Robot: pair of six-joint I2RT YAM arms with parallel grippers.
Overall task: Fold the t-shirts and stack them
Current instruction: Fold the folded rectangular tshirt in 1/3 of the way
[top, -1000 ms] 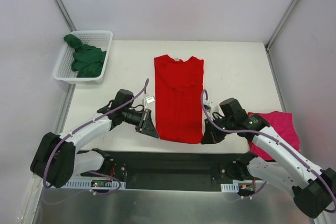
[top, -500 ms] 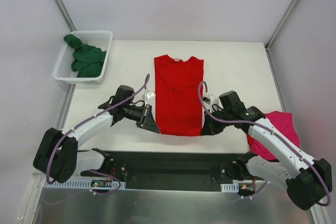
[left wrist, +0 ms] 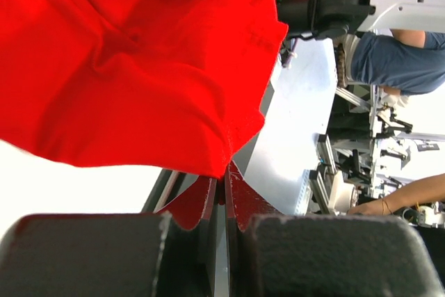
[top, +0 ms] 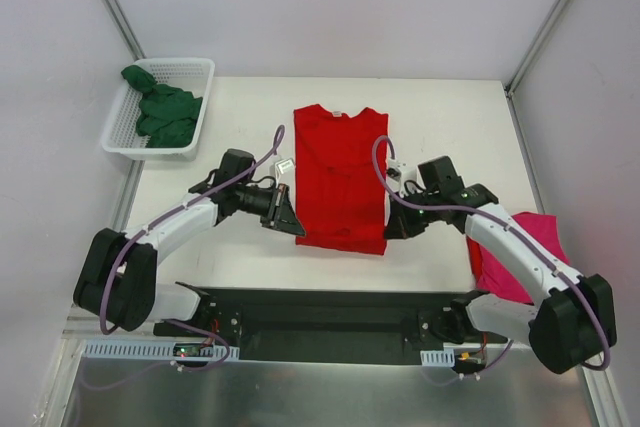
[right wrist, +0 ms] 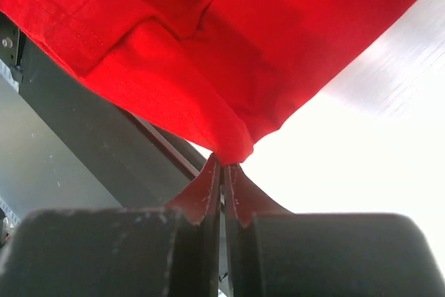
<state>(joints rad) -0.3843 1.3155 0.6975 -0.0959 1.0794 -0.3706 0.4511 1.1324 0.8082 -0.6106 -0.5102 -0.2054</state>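
Note:
A bright red t-shirt (top: 340, 172) lies spread in the middle of the table, collar at the far end, its near hem lifted off the surface. My left gripper (top: 297, 232) is shut on the hem's left corner; in the left wrist view the red t-shirt (left wrist: 132, 67) hangs from my left gripper (left wrist: 224, 175). My right gripper (top: 386, 243) is shut on the hem's right corner, and the right wrist view shows the red t-shirt (right wrist: 208, 39) bunched at my right gripper (right wrist: 224, 165). A magenta-pink t-shirt (top: 520, 247) lies crumpled at the right, partly under the right arm. A dark green t-shirt (top: 165, 112) sits in the basket.
A white mesh basket (top: 190, 72) stands at the table's far left corner. Grey walls with metal posts close in the table on three sides. A black base bar (top: 330, 312) runs along the near edge between the arm mounts.
Both grippers have carried the red t-shirt's near hem away from the near edge toward the collar, so the shirt looks shorter. Both elbows have swung forward.

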